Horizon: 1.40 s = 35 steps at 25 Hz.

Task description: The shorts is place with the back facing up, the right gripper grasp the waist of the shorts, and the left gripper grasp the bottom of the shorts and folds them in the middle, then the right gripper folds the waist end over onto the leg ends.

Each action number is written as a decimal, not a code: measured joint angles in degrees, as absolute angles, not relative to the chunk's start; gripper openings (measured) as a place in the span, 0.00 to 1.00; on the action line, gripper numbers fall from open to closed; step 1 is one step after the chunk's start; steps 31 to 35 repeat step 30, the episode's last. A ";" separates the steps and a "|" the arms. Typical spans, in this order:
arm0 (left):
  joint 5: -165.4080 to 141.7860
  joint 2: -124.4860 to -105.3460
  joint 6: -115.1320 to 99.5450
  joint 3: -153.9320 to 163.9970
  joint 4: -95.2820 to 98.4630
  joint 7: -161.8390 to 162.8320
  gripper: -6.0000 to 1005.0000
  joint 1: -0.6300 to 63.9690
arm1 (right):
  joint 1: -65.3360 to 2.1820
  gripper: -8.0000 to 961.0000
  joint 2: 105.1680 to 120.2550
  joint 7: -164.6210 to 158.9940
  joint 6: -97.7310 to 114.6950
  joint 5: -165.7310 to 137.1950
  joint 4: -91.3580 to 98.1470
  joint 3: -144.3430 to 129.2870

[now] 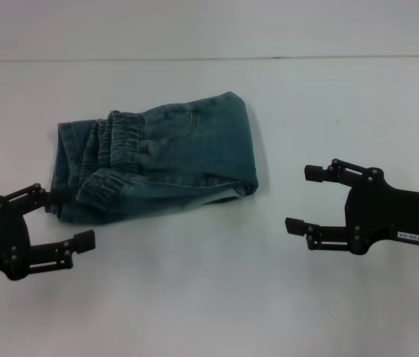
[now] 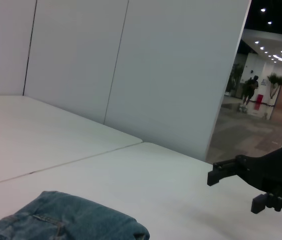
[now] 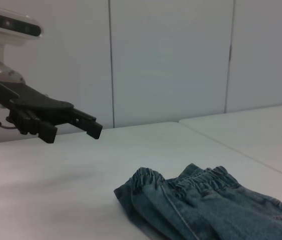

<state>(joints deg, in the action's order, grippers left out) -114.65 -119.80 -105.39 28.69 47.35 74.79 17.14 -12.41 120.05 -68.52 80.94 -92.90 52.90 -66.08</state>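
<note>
The shorts (image 1: 168,152) lie folded into a compact bundle on the white table (image 1: 209,297). The ruffled waist (image 1: 116,141) rests on top toward the left side, and flat leg ends (image 1: 62,156) peek out just beyond it. My left gripper (image 1: 68,218) is open at the bundle's near-left corner, its upper finger close beside the denim. My right gripper (image 1: 304,199) is open and empty, well to the right of the shorts. The left wrist view shows the shorts (image 2: 65,217) and the right gripper (image 2: 236,192). The right wrist view shows the shorts (image 3: 206,207), waist (image 3: 191,181) and left gripper (image 3: 73,133).
A seam (image 1: 194,59) runs across the table behind the shorts. White wall panels (image 3: 171,60) stand behind the table. Beyond the panel edge a lit hallway (image 2: 266,100) with a distant person shows.
</note>
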 joint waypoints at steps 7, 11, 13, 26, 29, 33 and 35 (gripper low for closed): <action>-115.27 -120.12 -105.41 28.81 47.28 74.76 0.92 17.12 | -12.75 0.96 119.98 -65.50 80.81 -91.05 50.28 -64.97; -115.31 -120.26 -105.53 29.07 47.28 74.37 0.92 16.94 | -12.87 0.96 119.97 -65.32 80.79 -90.99 49.85 -64.60; -115.32 -120.41 -105.55 29.36 47.28 74.29 0.92 16.91 | -12.88 0.96 119.97 -65.26 80.78 -90.96 49.65 -64.60; -115.58 -121.06 -105.37 29.63 47.28 73.96 0.92 16.83 | -13.87 0.95 119.88 -64.50 80.72 -90.88 47.66 -63.87; -115.58 -121.10 -105.37 29.63 47.28 73.90 0.92 16.79 | -13.98 0.95 119.88 -64.50 80.68 -90.88 47.54 -63.87; -115.58 -121.11 -105.37 29.63 47.28 73.90 0.92 16.76 | -14.03 0.95 119.88 -64.50 80.68 -90.87 47.50 -63.87; -115.58 -121.11 -105.37 29.63 47.28 73.90 0.92 16.76 | -14.03 0.95 119.88 -64.50 80.68 -90.87 47.50 -63.87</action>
